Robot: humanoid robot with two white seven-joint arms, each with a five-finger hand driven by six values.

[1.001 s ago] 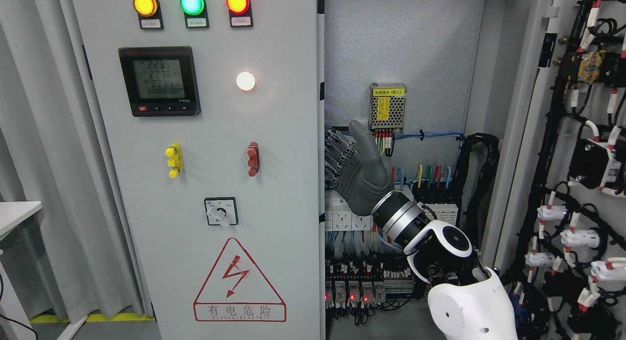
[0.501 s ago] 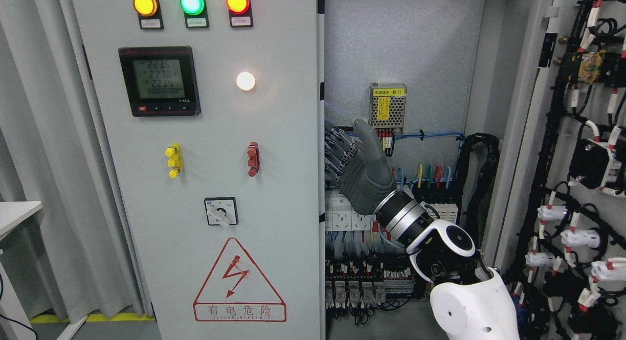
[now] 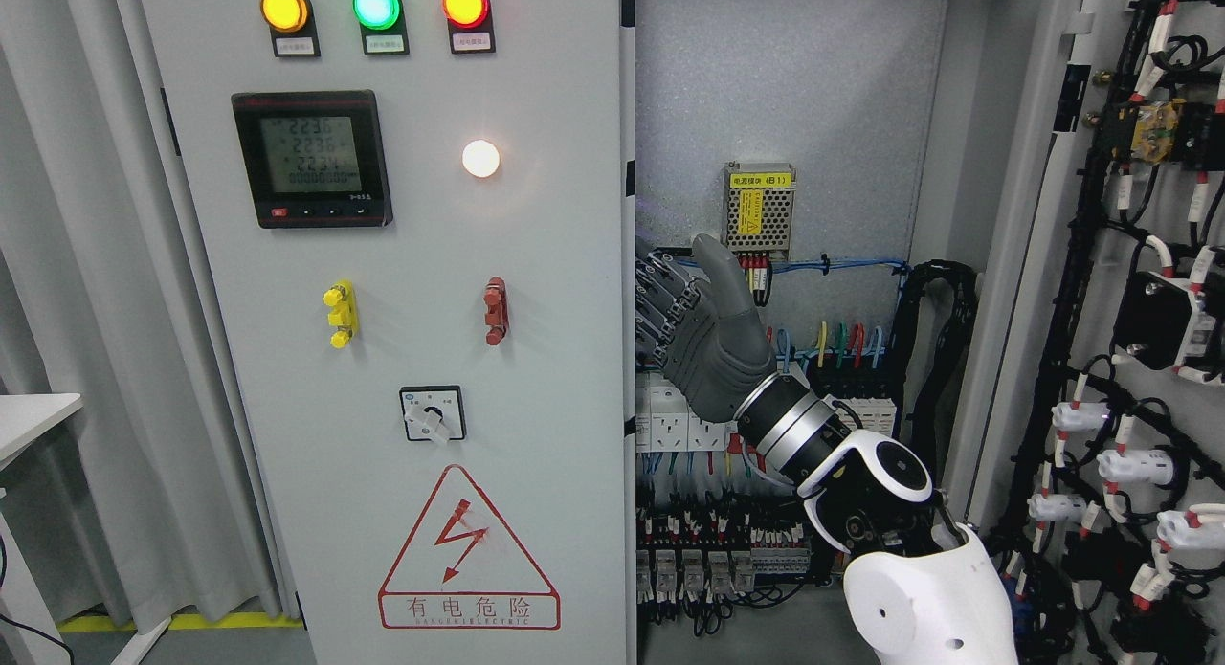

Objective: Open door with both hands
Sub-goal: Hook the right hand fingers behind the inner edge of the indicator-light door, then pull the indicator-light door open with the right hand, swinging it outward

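The grey left cabinet door [image 3: 412, 263] stands closed, carrying lamps, a meter and a warning triangle. My right hand [image 3: 662, 306] comes up from the lower right inside the open cabinet, right against that door's free edge [image 3: 628, 311]. Its dark fingers [image 3: 660, 292] curl toward the edge, their tips hidden behind it; the thumb [image 3: 720, 268] points up. The right door [image 3: 1043, 263] is swung wide open to the right. My left arm does not show.
Inside the cabinet, a yellow-labelled power supply [image 3: 758, 209], breakers [image 3: 670, 421] and coloured wires sit close behind my hand. The open door's inner face carries wired parts [image 3: 1139, 321]. A curtain [image 3: 77, 311] and a white table corner [image 3: 29, 416] lie at the left.
My right hand and wrist have stayed almost in place by the door edge. The left door has not visibly moved.
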